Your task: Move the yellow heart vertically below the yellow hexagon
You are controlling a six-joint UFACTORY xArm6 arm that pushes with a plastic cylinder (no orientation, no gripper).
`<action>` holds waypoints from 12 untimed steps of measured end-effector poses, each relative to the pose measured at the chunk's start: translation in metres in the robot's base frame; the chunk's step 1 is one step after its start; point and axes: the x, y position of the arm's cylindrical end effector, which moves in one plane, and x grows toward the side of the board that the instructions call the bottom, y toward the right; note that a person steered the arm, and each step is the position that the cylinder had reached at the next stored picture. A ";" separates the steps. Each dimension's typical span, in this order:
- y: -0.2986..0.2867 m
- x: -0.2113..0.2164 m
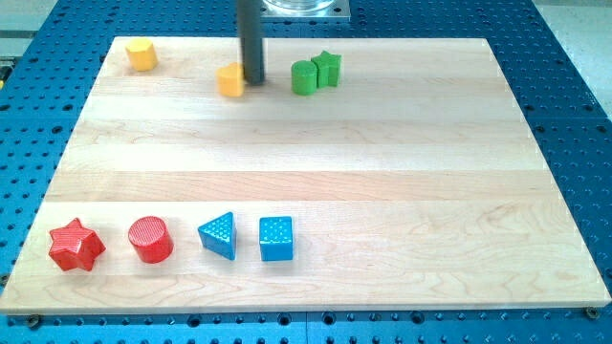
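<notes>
The yellow hexagon [142, 54] sits near the top left corner of the wooden board [306, 172]. The yellow heart [230, 80] lies to its right, near the top edge. My tip [253, 78] stands right beside the heart, touching or almost touching its right side. The dark rod rises from there out of the view's top.
A green cylinder [304, 77] and a green star [326, 68] sit together just right of my tip. Along the bottom left lie a red star [76, 245], a red cylinder [151, 239], a blue triangle [219, 235] and a blue cube [276, 238].
</notes>
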 end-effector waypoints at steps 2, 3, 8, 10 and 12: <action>-0.016 0.034; -0.039 0.024; -0.075 -0.030; -0.112 -0.045; -0.128 0.001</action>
